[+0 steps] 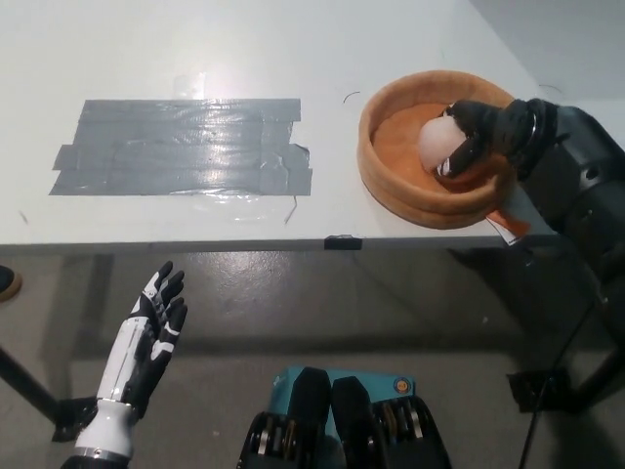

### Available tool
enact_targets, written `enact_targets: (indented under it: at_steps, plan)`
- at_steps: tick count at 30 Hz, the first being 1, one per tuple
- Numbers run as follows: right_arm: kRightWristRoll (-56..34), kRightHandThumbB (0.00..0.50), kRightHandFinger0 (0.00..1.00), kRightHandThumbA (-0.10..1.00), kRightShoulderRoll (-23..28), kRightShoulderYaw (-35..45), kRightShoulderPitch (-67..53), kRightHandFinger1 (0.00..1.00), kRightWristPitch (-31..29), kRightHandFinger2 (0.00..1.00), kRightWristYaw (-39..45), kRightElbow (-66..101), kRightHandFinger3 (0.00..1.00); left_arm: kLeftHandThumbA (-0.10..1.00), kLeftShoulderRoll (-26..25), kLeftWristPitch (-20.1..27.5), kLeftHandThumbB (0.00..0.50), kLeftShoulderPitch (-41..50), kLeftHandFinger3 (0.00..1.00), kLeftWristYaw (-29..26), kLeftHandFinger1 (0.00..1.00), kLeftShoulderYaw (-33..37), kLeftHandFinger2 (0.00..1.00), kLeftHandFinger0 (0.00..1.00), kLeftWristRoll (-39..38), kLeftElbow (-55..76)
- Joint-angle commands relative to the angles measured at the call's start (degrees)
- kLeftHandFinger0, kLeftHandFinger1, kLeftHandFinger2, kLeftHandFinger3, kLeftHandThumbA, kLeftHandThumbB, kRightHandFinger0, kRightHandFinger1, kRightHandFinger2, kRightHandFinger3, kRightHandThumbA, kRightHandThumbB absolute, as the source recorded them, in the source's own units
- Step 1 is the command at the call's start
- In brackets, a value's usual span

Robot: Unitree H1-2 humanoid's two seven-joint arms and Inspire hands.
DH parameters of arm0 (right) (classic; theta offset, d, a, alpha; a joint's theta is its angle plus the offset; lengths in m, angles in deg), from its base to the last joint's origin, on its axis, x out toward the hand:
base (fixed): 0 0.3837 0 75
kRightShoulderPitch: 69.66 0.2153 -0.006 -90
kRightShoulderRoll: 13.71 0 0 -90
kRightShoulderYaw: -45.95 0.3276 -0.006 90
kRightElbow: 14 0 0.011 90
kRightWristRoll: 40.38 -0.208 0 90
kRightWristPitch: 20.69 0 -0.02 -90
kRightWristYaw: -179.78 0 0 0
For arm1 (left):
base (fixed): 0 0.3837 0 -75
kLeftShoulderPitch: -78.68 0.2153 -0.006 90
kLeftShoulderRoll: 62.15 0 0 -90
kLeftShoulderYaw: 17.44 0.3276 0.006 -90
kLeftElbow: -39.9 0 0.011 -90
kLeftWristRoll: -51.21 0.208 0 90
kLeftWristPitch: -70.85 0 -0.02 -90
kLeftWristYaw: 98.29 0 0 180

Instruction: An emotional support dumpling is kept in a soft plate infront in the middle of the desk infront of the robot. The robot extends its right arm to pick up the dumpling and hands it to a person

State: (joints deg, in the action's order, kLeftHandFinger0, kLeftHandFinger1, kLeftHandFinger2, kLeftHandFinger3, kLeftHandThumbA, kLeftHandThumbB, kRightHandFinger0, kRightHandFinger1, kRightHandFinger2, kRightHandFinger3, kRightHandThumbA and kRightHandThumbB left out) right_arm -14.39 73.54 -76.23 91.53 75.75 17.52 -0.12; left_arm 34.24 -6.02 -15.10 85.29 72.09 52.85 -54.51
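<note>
Fingers [459,147] of right hand [488,132] curled around dumpling [435,142] in plate [391,191]; left hand [151,332] spread

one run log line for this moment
phase: grasp | right hand fingers around dumpling in plate | dumpling not lifted | left hand open, below desk edge

dumpling [435,144] in plate [391,186], tape patch [186,147] to its left

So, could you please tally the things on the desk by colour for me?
White: 1, the dumpling
Orange: 1, the soft plate
Grey: 1, the tape patch
Total: 3
</note>
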Motion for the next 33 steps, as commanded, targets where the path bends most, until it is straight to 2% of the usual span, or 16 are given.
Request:
enact_targets:
  at_steps: [1,2,5,6,8,9,12,14,15,17,18,22,28,29,31,33]
  plan:
    - [1.19,0.135,0.10,-0.10,0.23,0.43,-1.15,0.52,-3.62,0.80,-5.67,-0.82,1.00,0.82,-0.94,2.26,0.322,-1.28,1.00,0.47,1.00,-0.41,1.00,1.00,-0.55,0.49]
    - [1.08,0.129,0.15,-0.10,0.32,0.69,-1.19,0.63,-3.83,0.95,-6.05,-0.70,1.00,0.82,-0.97,2.33,0.323,-1.42,1.00,0.42,1.00,-0.45,1.00,1.00,-0.34,0.41]
    - [0.39,0.126,0.31,-0.10,0.69,1.79,-1.24,0.95,-4.81,1.00,-7.84,-0.45,1.00,0.83,-0.81,1.61,0.332,-1.54,1.00,0.28,1.00,-0.51,1.00,1.00,-0.26,0.53]
    - [0.32,0.131,0.34,-0.10,0.71,1.94,-1.24,0.97,-4.99,1.00,-8.10,-0.48,1.00,0.83,-0.81,1.60,0.331,-1.54,1.00,0.28,1.00,-0.50,1.00,1.00,-0.22,0.54]
    - [-0.50,0.153,0.30,-0.10,0.87,3.12,-1.08,0.89,-6.30,1.00,-9.14,-0.78,1.00,0.82,-0.75,1.80,0.316,-1.59,1.00,0.58,1.00,-0.53,1.00,1.00,-0.88,0.42]
    - [-0.86,0.158,0.33,-0.10,0.92,3.79,-1.06,0.93,-6.73,1.00,-9.84,-0.73,1.00,0.82,-0.73,2.18,0.307,-1.60,1.00,0.49,1.00,-0.53,1.00,1.00,-0.75,0.34]
    - [-3.99,0.186,0.59,-0.10,1.07,8.51,-1.03,0.89,-8.66,1.00,-13.35,0.20,1.00,0.82,-0.87,2.89,0.302,-1.77,1.00,0.34,1.00,-0.50,1.00,1.00,-0.27,0.09]
    - [-8.34,0.160,0.38,-0.10,0.88,14.35,-1.04,0.72,-9.60,0.99,-15.38,1.11,1.00,0.82,-0.75,2.46,0.315,-2.05,1.00,0.38,1.00,-0.52,1.00,1.00,-0.50,0.20]
    - [-12.30,0.169,0.28,-0.10,0.56,19.52,-0.86,0.72,-10.56,1.00,-16.52,1.60,0.97,0.84,-0.74,2.17,0.323,-2.38,1.00,0.18,1.00,-0.46,1.00,1.00,-0.01,0.19]
    - [-20.50,0.180,0.28,-0.10,-0.49,29.66,-0.06,0.73,-11.56,1.00,-18.19,2.63,0.88,0.83,-0.82,2.39,0.304,-3.00,1.00,0.22,1.00,-0.39,1.00,1.00,0.11,-0.18]
    - [-23.42,0.150,0.25,-0.10,-0.99,33.62,0.13,0.72,-11.98,1.00,-17.68,3.69,0.88,0.83,-0.81,2.68,0.303,-3.12,1.00,0.30,1.00,-0.42,1.00,1.00,-0.12,-0.43]
    - [-29.55,0.162,0.02,-0.10,-2.15,43.13,1.49,0.56,-11.82,0.96,-15.10,8.58,0.84,0.82,-0.75,2.29,0.285,-4.37,1.00,0.09,1.00,-0.49,1.00,1.00,0.04,-0.58]
    - [-34.79,0.141,0.00,-0.10,-4.67,51.52,0.88,0.47,-5.71,0.95,-12.91,20.38,0.90,0.82,-0.90,2.81,0.275,-5.01,1.00,0.05,1.00,-0.43,1.00,1.00,0.37,-0.80]
    - [-37.75,0.118,0.00,-0.10,-5.61,54.16,0.62,0.47,-3.35,0.94,-12.09,23.52,0.99,0.84,-0.89,2.68,0.286,-5.03,1.00,-0.15,1.00,-0.39,1.00,1.00,0.78,-0.75]
    - [-43.89,0.081,0.00,-0.10,-7.42,58.82,-0.15,0.52,1.99,1.00,-10.20,30.21,1.00,0.84,-0.84,2.45,0.289,-5.05,1.00,-0.22,1.00,-0.41,1.00,1.00,0.84,-0.83]
    - [-47.20,0.093,0.00,-0.10,-8.56,61.94,0.15,0.53,6.34,1.00,-11.64,33.54,1.00,0.84,-0.81,2.15,0.288,-5.05,1.00,-0.27,1.00,-0.43,1.00,1.00,0.88,-0.69]
